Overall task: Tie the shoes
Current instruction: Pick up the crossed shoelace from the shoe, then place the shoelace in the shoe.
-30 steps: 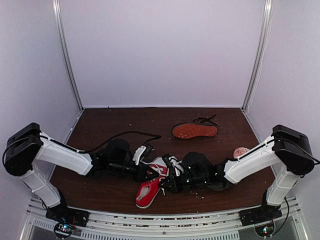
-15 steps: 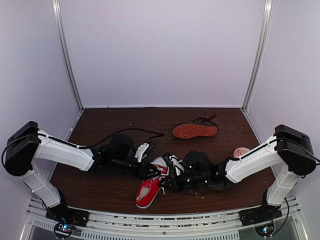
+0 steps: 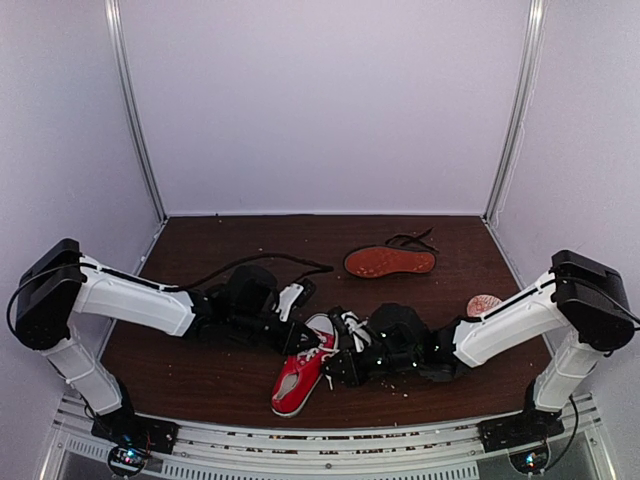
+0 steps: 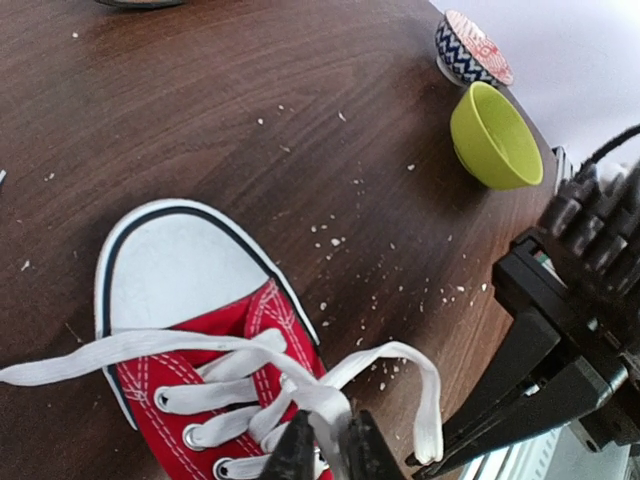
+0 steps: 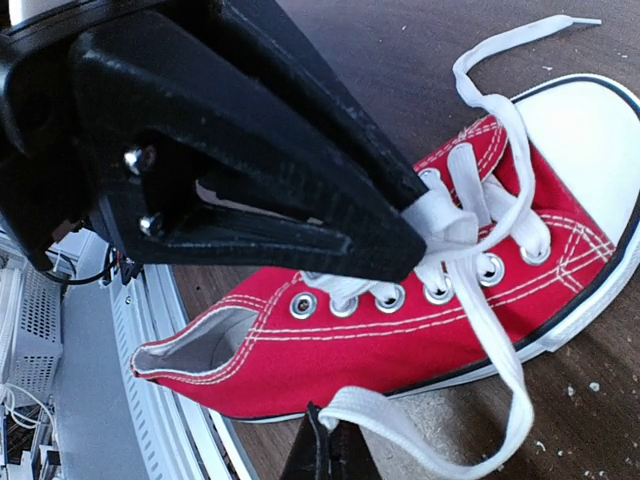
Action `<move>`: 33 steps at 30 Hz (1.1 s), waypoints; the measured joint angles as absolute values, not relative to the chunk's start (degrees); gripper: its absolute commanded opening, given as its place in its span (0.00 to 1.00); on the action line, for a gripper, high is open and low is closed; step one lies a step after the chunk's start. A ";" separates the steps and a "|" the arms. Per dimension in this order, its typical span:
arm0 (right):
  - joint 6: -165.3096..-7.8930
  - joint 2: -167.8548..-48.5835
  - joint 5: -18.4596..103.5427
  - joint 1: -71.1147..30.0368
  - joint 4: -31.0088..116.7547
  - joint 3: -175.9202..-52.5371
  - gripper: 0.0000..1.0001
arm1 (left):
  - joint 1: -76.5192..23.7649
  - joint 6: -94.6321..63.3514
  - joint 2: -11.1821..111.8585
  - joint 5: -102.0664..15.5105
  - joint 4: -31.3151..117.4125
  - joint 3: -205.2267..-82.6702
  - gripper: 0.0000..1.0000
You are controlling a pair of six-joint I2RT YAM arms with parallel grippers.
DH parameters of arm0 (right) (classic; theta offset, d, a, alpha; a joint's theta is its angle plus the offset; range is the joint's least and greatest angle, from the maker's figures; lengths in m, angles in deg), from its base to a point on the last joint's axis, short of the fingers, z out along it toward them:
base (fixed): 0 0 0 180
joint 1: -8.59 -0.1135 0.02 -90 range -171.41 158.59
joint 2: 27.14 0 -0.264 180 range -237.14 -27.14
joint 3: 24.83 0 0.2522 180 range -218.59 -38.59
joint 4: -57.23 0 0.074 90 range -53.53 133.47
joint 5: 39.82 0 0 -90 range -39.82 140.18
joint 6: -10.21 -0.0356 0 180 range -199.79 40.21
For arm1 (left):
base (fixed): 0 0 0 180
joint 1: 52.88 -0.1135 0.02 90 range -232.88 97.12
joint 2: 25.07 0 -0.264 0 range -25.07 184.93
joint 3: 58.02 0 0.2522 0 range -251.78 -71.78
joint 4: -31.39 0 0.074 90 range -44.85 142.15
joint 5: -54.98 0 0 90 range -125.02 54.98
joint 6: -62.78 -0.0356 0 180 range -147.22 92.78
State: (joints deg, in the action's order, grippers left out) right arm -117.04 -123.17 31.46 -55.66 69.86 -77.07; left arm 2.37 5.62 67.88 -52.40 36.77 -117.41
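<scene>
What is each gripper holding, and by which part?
Both pinch the lace of the red shoe: left gripper where strands cross over the eyelets, right gripper a loose strand beside the sole.

The sneaker (image 4: 262, 322) is red canvas with white laces (image 4: 120, 352) and toe cap (image 4: 175, 270). The table (image 4: 200, 120) is dark brown woodgrain; one bowl (image 4: 497, 135) is lime green, the other bowl (image 4: 468, 50) blue-and-white zigzag.

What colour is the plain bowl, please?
The bowl is lime green; best seen in left wrist view.
</scene>
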 measured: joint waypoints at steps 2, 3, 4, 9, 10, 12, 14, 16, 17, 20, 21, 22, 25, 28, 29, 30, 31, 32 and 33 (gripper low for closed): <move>-117.06 -122.55 31.77 -55.66 69.84 -76.79 0.00 | 2.37 5.75 67.38 -51.49 36.70 -117.17 0.09; -117.04 -122.14 32.05 -55.66 69.82 -76.59 0.00 | 2.37 5.93 66.94 -51.01 36.62 -116.86 0.08; -117.04 -121.79 32.21 -55.66 69.71 -76.51 0.00 | 2.37 6.17 66.15 -50.39 36.51 -116.27 0.08; -116.28 -119.54 33.21 -55.66 67.63 -76.72 0.00 | 2.37 7.22 62.22 -48.64 36.55 -113.43 0.01; -116.01 -119.25 33.49 -55.68 66.80 -76.92 0.00 | 2.37 7.35 61.54 -48.36 36.55 -112.95 0.00; -115.34 -118.93 34.02 -55.77 64.61 -78.10 0.00 | 2.37 7.67 60.40 -47.77 36.53 -112.05 0.00; -114.42 -118.84 34.30 -56.03 62.63 -79.74 0.00 | 2.37 8.05 59.38 -47.35 36.57 -111.05 0.00; -113.52 -118.84 34.46 -56.27 60.92 -81.84 0.00 | 2.37 8.53 58.20 -46.92 36.44 -109.82 0.00; -113.00 -118.86 34.46 -56.51 60.09 -83.22 0.00 | 2.37 8.77 57.54 -46.70 36.44 -109.19 0.00; -111.84 -119.87 34.30 -57.65 58.60 -87.39 0.00 | 2.37 9.60 55.86 -46.17 36.27 -107.74 0.00; -111.45 -120.63 34.13 -58.04 58.32 -88.90 0.00 | 2.37 9.84 55.29 -45.93 36.25 -107.31 0.00; -111.21 -121.66 34.02 -58.48 58.21 -90.36 0.00 | 2.37 10.04 54.66 -45.61 36.20 -106.78 0.00; -111.12 -124.52 33.80 -59.27 58.17 -92.26 0.00 | 2.37 10.80 52.82 -44.75 36.18 -105.25 0.00; -111.45 -126.66 33.80 -59.59 57.10 -92.29 0.18 | 2.37 11.30 52.36 -44.49 36.14 -104.66 0.00; -111.67 -127.10 33.82 -59.59 56.83 -91.96 0.26 | 2.37 11.50 52.38 -44.49 36.16 -104.60 0.00; -111.84 -127.12 33.91 -59.59 56.53 -91.28 0.34 | 2.37 11.61 52.38 -44.49 36.16 -104.53 0.00; -111.93 -126.95 34.00 -59.59 56.44 -90.45 0.44 | 2.37 11.74 52.38 -44.51 36.14 -104.51 0.00; -112.47 -126.71 34.15 -59.59 56.29 -89.71 0.48 | 2.37 11.85 52.40 -44.56 36.14 -104.51 0.00; -112.67 -126.18 34.46 -59.59 56.18 -88.75 0.56 | 2.37 11.91 52.40 -44.58 36.09 -104.51 0.00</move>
State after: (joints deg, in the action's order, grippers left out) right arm -112.67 -126.18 34.46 -59.59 56.18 -88.75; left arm 2.37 11.91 52.40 -44.58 36.09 -104.51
